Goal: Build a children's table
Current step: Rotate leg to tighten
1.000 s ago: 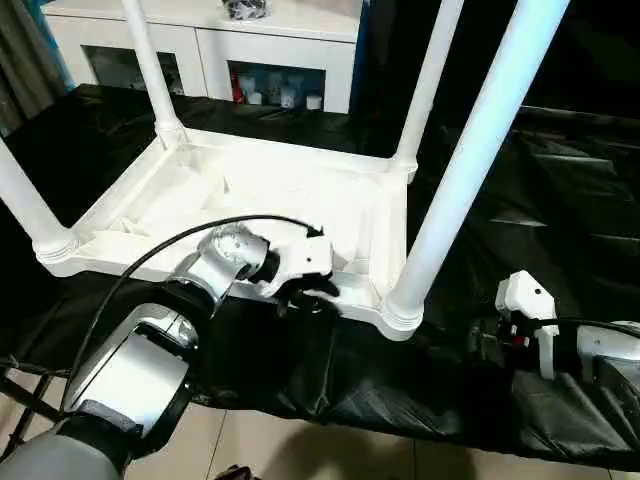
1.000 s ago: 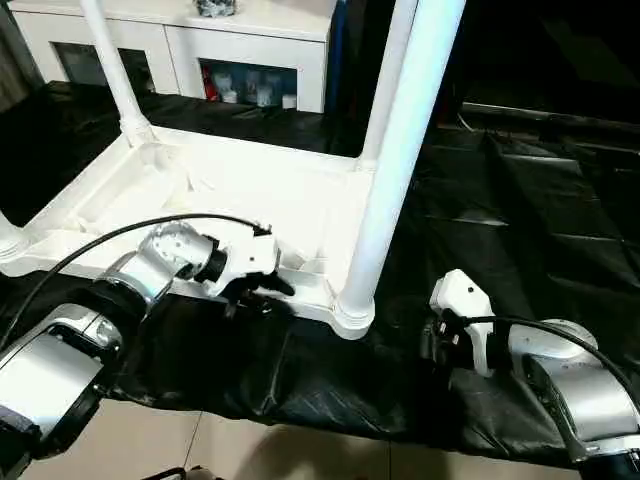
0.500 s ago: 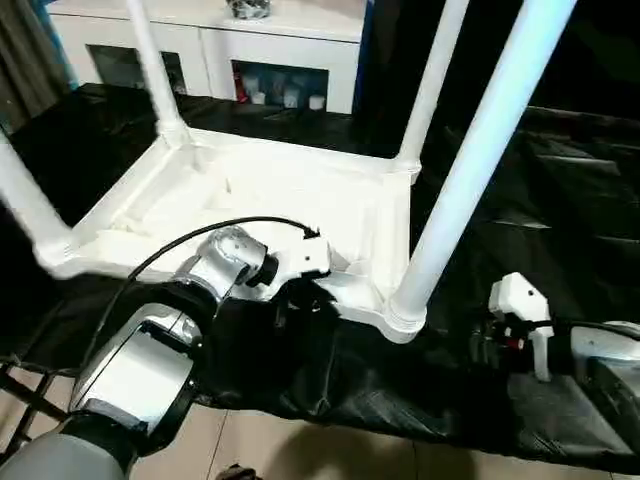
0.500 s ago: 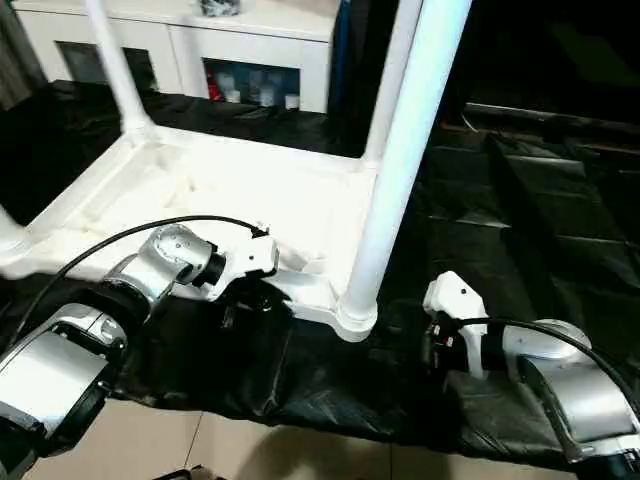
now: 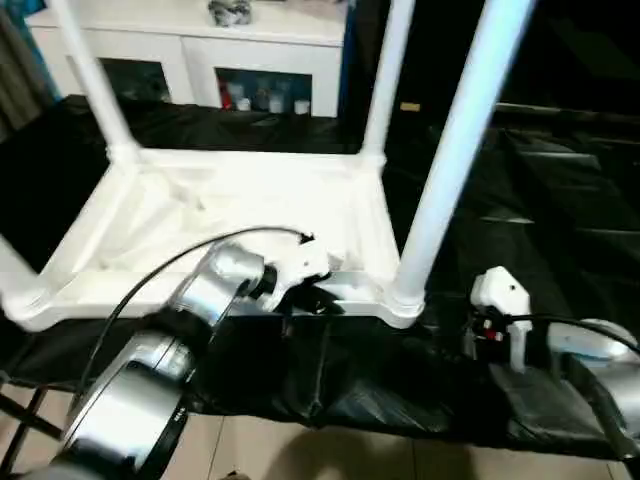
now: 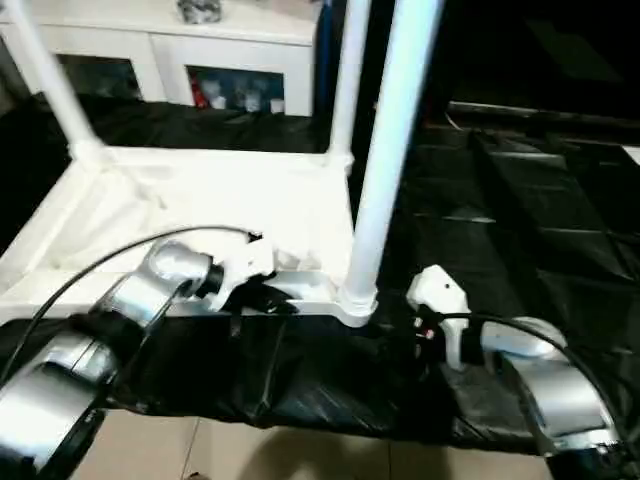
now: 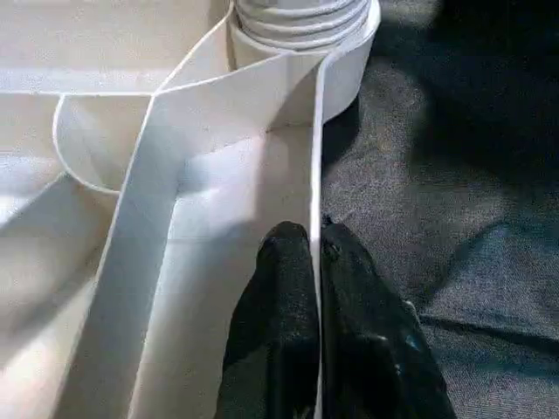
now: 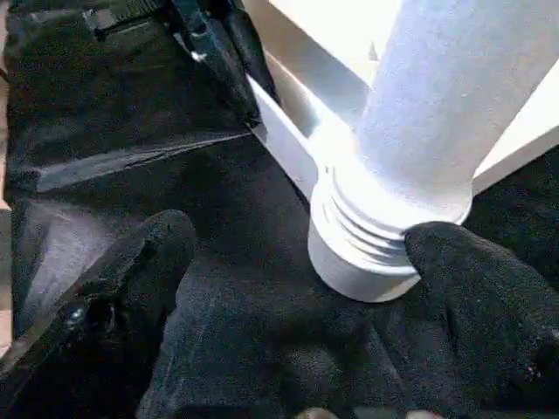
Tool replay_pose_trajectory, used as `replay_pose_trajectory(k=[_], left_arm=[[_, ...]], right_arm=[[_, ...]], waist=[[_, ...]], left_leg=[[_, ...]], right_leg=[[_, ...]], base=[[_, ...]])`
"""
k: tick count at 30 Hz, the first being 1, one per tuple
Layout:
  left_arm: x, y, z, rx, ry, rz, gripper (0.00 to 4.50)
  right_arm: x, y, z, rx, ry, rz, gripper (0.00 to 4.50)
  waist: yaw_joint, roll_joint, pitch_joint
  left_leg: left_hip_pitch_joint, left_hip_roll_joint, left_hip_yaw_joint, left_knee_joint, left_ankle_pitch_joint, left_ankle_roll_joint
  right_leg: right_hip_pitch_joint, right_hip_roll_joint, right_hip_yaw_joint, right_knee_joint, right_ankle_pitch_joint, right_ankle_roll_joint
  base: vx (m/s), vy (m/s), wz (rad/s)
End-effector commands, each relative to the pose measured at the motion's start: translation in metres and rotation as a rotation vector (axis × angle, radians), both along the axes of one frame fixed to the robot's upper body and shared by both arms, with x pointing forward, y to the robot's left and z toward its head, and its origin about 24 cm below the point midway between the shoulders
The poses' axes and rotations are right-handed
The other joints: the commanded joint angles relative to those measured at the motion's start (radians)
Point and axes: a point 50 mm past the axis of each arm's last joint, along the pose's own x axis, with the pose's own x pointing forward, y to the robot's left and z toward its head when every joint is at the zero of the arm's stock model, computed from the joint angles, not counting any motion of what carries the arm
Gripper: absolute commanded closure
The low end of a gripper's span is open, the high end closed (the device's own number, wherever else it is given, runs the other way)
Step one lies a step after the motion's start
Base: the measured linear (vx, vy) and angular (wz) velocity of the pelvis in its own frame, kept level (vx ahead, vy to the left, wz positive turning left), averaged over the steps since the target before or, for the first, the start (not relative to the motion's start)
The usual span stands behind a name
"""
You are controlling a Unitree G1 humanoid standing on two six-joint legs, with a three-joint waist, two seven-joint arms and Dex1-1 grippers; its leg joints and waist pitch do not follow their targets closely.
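Silver forearms (image 5: 130,400), black cables (image 5: 150,280), black-fingered pincers (image 7: 314,262).

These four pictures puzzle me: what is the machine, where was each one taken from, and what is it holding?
It is a humanoid robot with two arms, each ending in a gripper of two black fingers. The two wide pictures come from a camera pair on its head, looking down over its silver forearms. The two close ones come from cameras on its wrists.

On a surface draped in black sheeting a white children's table lies upside down with its legs standing up. The left gripper is pinched shut on the thin near rim of the tabletop. The right gripper stands wide open beside the ridged collar of the near-right leg, holding nothing. A white cabinet stands behind.
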Motion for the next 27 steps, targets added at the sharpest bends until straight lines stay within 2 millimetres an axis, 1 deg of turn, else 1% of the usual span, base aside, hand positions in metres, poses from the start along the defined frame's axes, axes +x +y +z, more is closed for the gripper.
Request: replay_pose_trajectory(k=[1, 2, 3, 4, 5, 6, 8, 9, 10, 11, 12, 13, 16, 19, 20, 23, 24, 25, 26, 27], left_arm=[[-0.007, -0.005, -0.006, -0.063, 0.026, 0.018, 4.47], [-0.008, -0.010, -0.003, -0.107, 0.027, 0.015, 4.20], [-0.008, -0.011, -0.003, -0.123, 0.036, 0.010, 4.03], [-0.009, -0.012, -0.002, -0.128, 0.044, 0.002, 4.03], [-0.010, -0.012, -0.002, -0.120, 0.047, -0.005, 3.92], [-0.010, -0.012, -0.002, -0.120, 0.047, -0.005, 3.89], [-0.007, -0.010, -0.001, -0.078, 0.029, -0.008, 3.68], [-0.007, -0.010, -0.001, -0.078, 0.029, -0.008, 3.68], [-0.005, -0.008, -0.002, -0.043, 0.017, -0.003, 3.68], [-0.005, -0.008, -0.002, -0.030, 0.013, -0.001, 3.68], [-0.004, -0.006, -0.003, -0.014, 0.012, -0.001, 3.68], [-0.003, -0.005, -0.003, 0.002, 0.005, 0.003, 3.68], [0.001, -0.004, -0.004, 0.018, -0.009, 0.025, 3.68], [0.003, -0.002, -0.004, 0.030, 0.005, 0.040, 3.68], [0.004, -0.002, -0.004, 0.027, 0.010, 0.049, 3.68], [0.003, -0.001, -0.004, 0.015, 0.040, 0.052, 4.03], [0.003, 0.000, -0.004, 0.015, 0.047, 0.050, 4.03], [0.002, 0.000, -0.005, 0.019, 0.054, 0.041, 4.20], [0.001, 0.001, -0.005, 0.022, 0.057, 0.035, 4.31], [-0.001, 0.002, -0.007, 0.032, 0.071, 0.020, 4.31]], right_arm=[[0.003, 0.009, 0.003, 0.009, -0.017, 0.026, 0.00], [0.003, 0.010, 0.002, 0.012, -0.014, 0.031, 0.00], [0.003, 0.011, 0.001, 0.013, -0.013, 0.032, 0.00], [0.003, 0.011, 0.000, 0.013, -0.012, 0.034, 0.00], [0.003, 0.011, 0.000, 0.013, -0.012, 0.036, 0.00], [0.003, 0.011, 0.000, 0.013, -0.012, 0.036, 0.00], [0.004, 0.012, 0.000, 0.010, -0.014, 0.038, 0.00], [0.004, 0.012, 0.000, 0.010, -0.014, 0.038, 0.00], [0.004, 0.011, 0.000, 0.008, -0.015, 0.038, 0.00], [0.004, 0.011, 0.000, 0.008, -0.015, 0.039, 0.00], [0.003, 0.010, 0.001, 0.007, -0.016, 0.038, 0.00], [0.003, 0.010, 0.001, 0.007, -0.016, 0.038, 0.00], [0.002, 0.008, 0.002, 0.008, -0.016, 0.036, 0.00], [0.001, 0.007, 0.003, 0.007, -0.018, 0.030, 0.00], [0.001, 0.006, 0.003, 0.008, -0.019, 0.027, 0.00], [0.002, 0.005, 0.005, 0.014, -0.024, 0.021, 0.00], [0.002, 0.004, 0.005, 0.016, -0.024, 0.021, 0.00], [0.002, 0.004, 0.005, 0.014, -0.027, 0.020, 0.00], [0.002, 0.004, 0.005, 0.012, -0.029, 0.020, 0.00], [0.005, 0.003, 0.006, 0.009, -0.039, 0.010, 0.00]], waist=[[0.009, -0.027, -0.052], [0.006, -0.028, -0.050], [0.007, -0.023, -0.051], [0.007, -0.023, -0.051], [0.006, -0.024, -0.051], [0.006, -0.024, -0.053], [0.004, -0.025, -0.052], [0.002, -0.028, -0.051], [0.001, -0.028, -0.051], [0.001, -0.028, -0.049], [0.001, -0.015, -0.049], [-0.002, -0.021, -0.050], [0.000, -0.021, -0.051], [0.001, -0.019, -0.051], [0.001, -0.020, -0.050], [0.000, -0.020, -0.049], [0.001, -0.020, -0.049], [0.001, -0.023, -0.049], [0.001, -0.022, -0.049], [0.001, -0.021, -0.050]], left_leg=[[-0.010, 0.006, 0.002, -0.068, -0.237, 0.046], [-0.008, 0.006, 0.004, -0.068, -0.239, 0.049], [-0.006, 0.006, 0.004, -0.068, -0.242, 0.049], [-0.006, 0.006, 0.004, -0.068, -0.241, 0.047], [-0.006, 0.006, 0.005, -0.068, -0.246, 0.046], [-0.008, 0.007, 0.004, -0.068, -0.242, 0.045], [-0.008, 0.007, 0.004, -0.069, -0.248, 0.045], [-0.008, 0.006, 0.004, -0.070, -0.255, 0.044], [-0.008, 0.006, 0.004, -0.070, -0.257, 0.044], [-0.006, 0.006, 0.003, -0.071, -0.268, 0.042], [-0.006, 0.007, 0.002, -0.072, -0.272, 0.038], [-0.005, 0.006, 0.004, -0.071, -0.274, 0.038], [-0.007, 0.004, 0.002, -0.070, -0.267, 0.036], [-0.003, 0.006, 0.003, -0.071, -0.281, 0.034], [-0.005, 0.006, 0.002, -0.071, -0.282, 0.033], [-0.004, 0.005, 0.002, -0.072, -0.295, 0.032], [-0.004, 0.005, 0.002, -0.072, -0.295, 0.032], [-0.004, 0.006, 0.001, -0.072, -0.291, 0.033], [-0.005, 0.006, 0.001, -0.072, -0.288, 0.034], [-0.006, 0.006, 0.001, -0.072, -0.281, 0.035]], right_leg=[[0.048, -0.048, 0.026, -0.086, -0.334, -0.167], [0.044, -0.048, 0.026, -0.090, -0.339, -0.166], [0.042, -0.047, 0.026, -0.090, -0.337, -0.168], [0.042, -0.048, 0.027, -0.089, -0.330, -0.171], [0.041, -0.046, 0.027, -0.089, -0.316, -0.178], [0.043, -0.046, 0.027, -0.086, -0.291, -0.184], [0.043, -0.046, 0.026, -0.087, -0.282, -0.182], [0.043, -0.046, 0.026, -0.088, -0.294, -0.177], [0.043, -0.046, 0.026, -0.088, -0.300, -0.175], [0.041, -0.048, 0.027, -0.092, -0.335, -0.162], [0.040, -0.047, 0.027, -0.092, -0.336, -0.163], [0.040, -0.045, 0.027, -0.095, -0.334, -0.161], [0.044, -0.046, 0.028, -0.092, -0.317, -0.164], [0.042, -0.045, 0.027, -0.092, -0.310, -0.175], [0.043, -0.045, 0.028, -0.092, -0.306, -0.178], [0.042, -0.046, 0.027, -0.094, -0.334, -0.175], [0.042, -0.046, 0.027, -0.094, -0.336, -0.175], [0.042, -0.046, 0.027, -0.094, -0.336, -0.175], [0.042, -0.046, 0.027, -0.094, -0.334, -0.174], [0.043, -0.047, 0.028, -0.093, -0.324, -0.176]], base=[[0.000, 0.000, 0.00], [0.000, 0.000, 0.00], [0.000, 0.000, 0.00], [0.000, 0.000, 0.00], [0.000, 0.000, 0.00], [0.000, 0.000, 0.00], [0.000, 0.000, 0.00], [0.000, 0.000, 0.00], [0.000, 0.000, 0.00], [0.000, 0.000, 0.00], [0.000, 0.000, 0.00], [0.000, 0.000, 0.00], [0.000, 0.000, 0.00], [0.000, 0.000, 0.00], [0.000, 0.000, 0.00], [0.000, 0.000, 0.00], [0.000, 0.000, 0.00], [0.000, 0.000, 0.00], [0.000, 0.000, 0.00], [0.000, 0.000, 0.00]])
